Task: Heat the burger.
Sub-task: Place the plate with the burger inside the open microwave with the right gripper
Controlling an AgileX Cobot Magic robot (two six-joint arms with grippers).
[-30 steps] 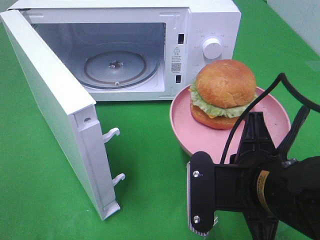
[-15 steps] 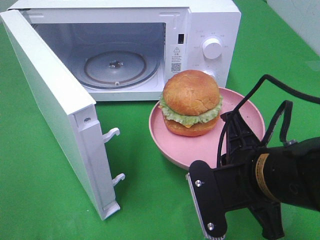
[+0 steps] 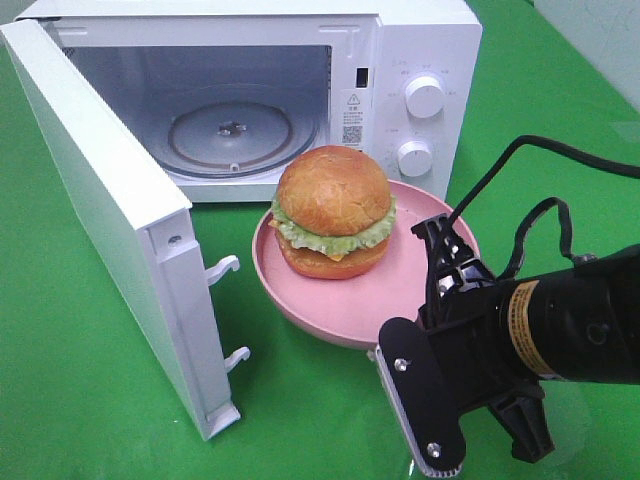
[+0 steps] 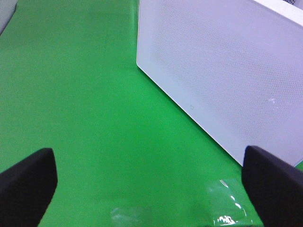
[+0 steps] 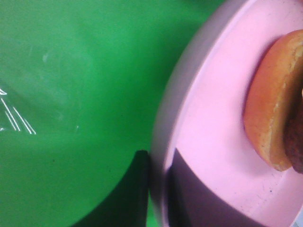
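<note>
**Burger rides a rim-pinched plate at the microwave's open mouth**

Nearest the camera, the black right gripper (image 5: 160, 187) is clamped on the near-right rim of the round pink plastic plate (image 3: 300, 320), one finger inside the lip and one outside. The left gripper (image 4: 150, 182) hangs with its jaws spread wide and empty over the green table cover (image 3: 80, 400), beside the outer face of the white microwave door (image 3: 100, 200).

The burger with a brown domed bun (image 3: 333, 210) sits loose on the plate, toward its far-left side and away from the pinched edge. Nothing fixes it there, so it will likely slide or topple if the plate tips, and its tall stacked build makes it top-heavy. The bun looks soft enough to dent under jaws, which makes the stiff plate rim the better hold. A one-sided grip leaves the load hanging off the far side, so the plate needs to be kept level.

The bun is glossy and crackled. Below it are frilly green lettuce, a sliver of yellow cheese, a brown patty and the lower bun.

Beyond it stands the white microwave oven (image 3: 420, 60), door swung open, its round glass turntable (image 3: 230, 135) bare.
</note>
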